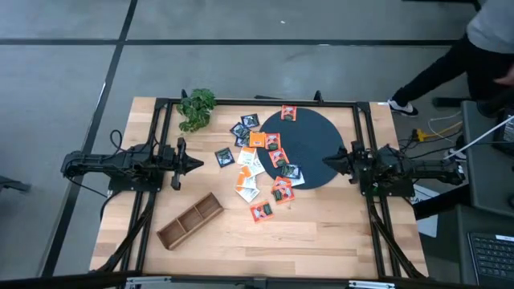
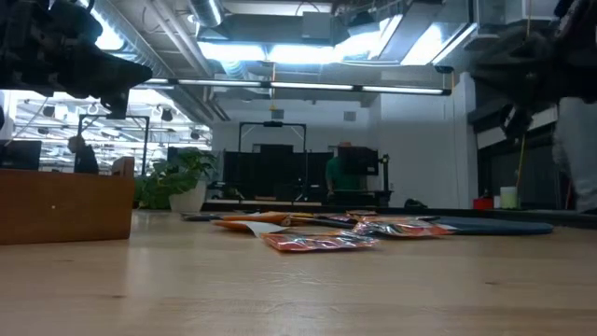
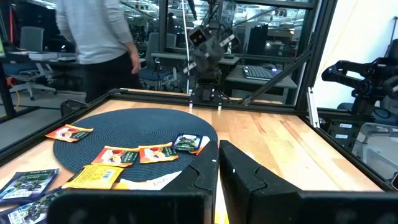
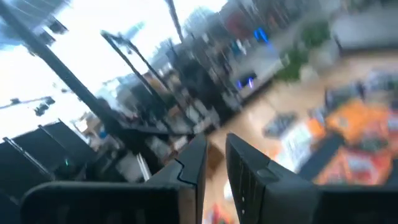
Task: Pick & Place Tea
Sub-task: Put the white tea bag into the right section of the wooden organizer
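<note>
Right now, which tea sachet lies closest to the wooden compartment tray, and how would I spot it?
Start at the dark round mat in the high view and go to the sachets spilling off its edge toward the wooden tray. The white-and-orange sachet at the lower end of the white group lies closest to the tray.

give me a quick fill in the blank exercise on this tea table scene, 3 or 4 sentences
1. The tea sachets lie partly on the wood and partly on a dark round ____.
2. The wooden compartment tray holds ____ sachets.
3. The green plant stands at the table's far edge, nearer the ____ gripper.
4. The left gripper and right gripper both carry ____.

Missing words: disc; no; left; nothing
</note>
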